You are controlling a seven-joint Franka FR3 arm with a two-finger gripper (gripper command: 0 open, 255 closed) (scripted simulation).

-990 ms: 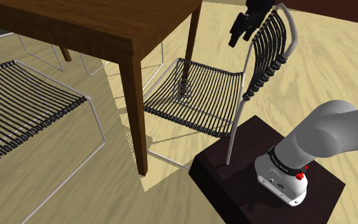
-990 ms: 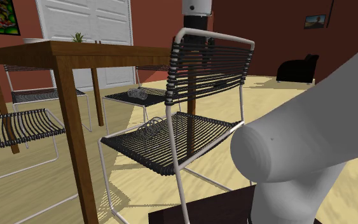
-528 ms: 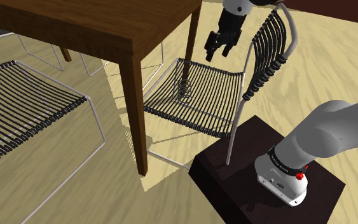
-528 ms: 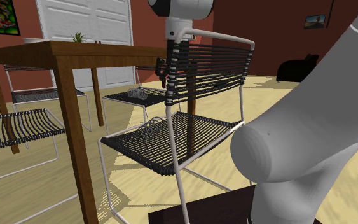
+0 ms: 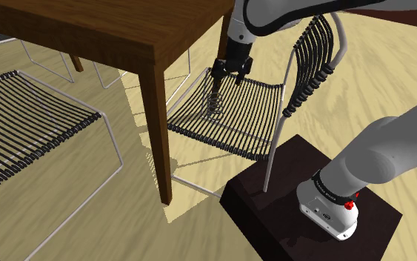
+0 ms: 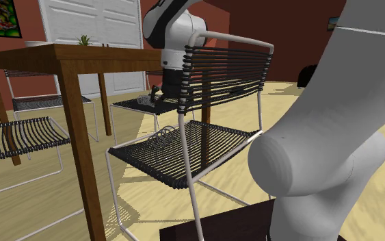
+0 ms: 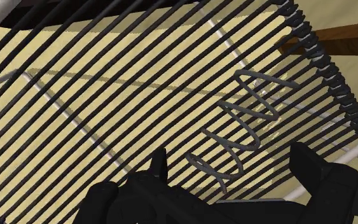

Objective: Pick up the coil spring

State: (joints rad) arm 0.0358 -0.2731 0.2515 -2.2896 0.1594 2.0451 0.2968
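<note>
Under and beside the dark wood table [image 5: 88, 26], pale plank floor [image 5: 392, 81] runs across the room. Table leg stands close to the front edge of a wire chair [image 5: 232, 115] w/ black cord seat and cord backrest. Second cord chair [image 5: 29, 126] sits at the shoulder view's left, well apart from the first. Dark box stand [image 5: 269, 215] is at lower right, just behind the first chair's backrest. White arm [image 5: 392, 156] rises from it, goes over the backrest and reaches down toward the seat.

Gripper [image 5: 229, 77] hangs just above the seat's front half, pointing down. Second exterior view has it [image 6: 158, 92] partly behind the backrest cords. Wrist view: gripper [image 7: 229, 159] w/ both black fingers [image 7: 308, 168] spread wide, nothing btwn them touching.

Coil spring [image 5: 214, 104], thin grey wire, lies on its side across the cords on the seat's front half, away from the backrest and near a side edge where the cords wrap the frame. It [image 7: 244, 121] sits below the gap btwn the fingers, apart from both. Seen through the frame it [image 6: 162, 140] rests toward the table-side edge of the seat.
</note>
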